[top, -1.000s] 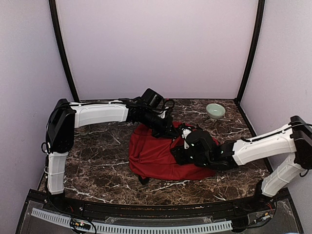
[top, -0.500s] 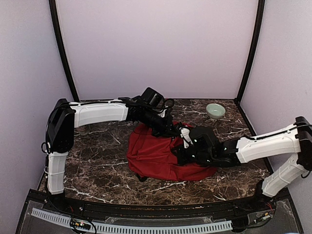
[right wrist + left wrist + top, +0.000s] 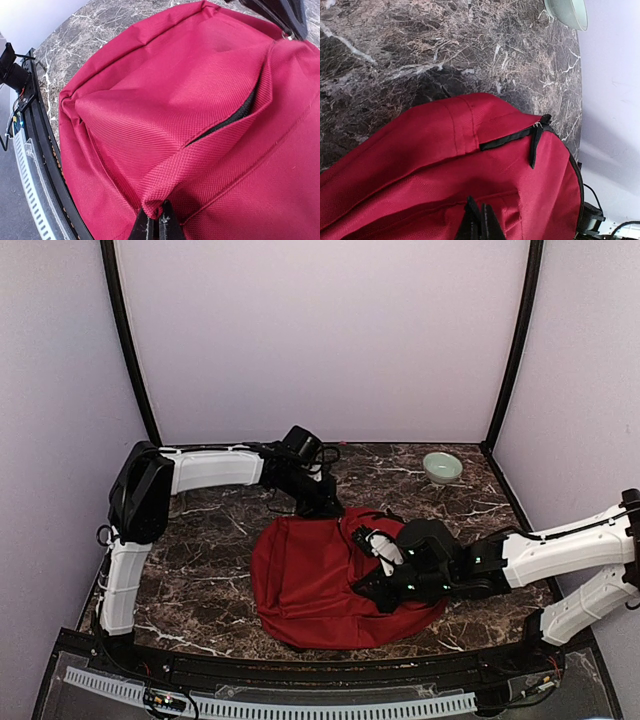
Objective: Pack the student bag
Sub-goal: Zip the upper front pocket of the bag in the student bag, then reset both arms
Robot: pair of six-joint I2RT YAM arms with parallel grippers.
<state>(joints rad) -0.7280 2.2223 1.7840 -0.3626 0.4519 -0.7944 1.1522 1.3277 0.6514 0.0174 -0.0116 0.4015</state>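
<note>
Since a second ago the student bag [image 3: 300,580] has slid nearer and leftward on the desk [image 3: 200,530] and spread wider, and we see both arms shifted with it. It lies at mid-desk. Our right fingers [image 3: 146,226] pinch a raised fold of its red fabric. Our left fingers [image 3: 472,220] are closed on fabric near its far edge.
</note>
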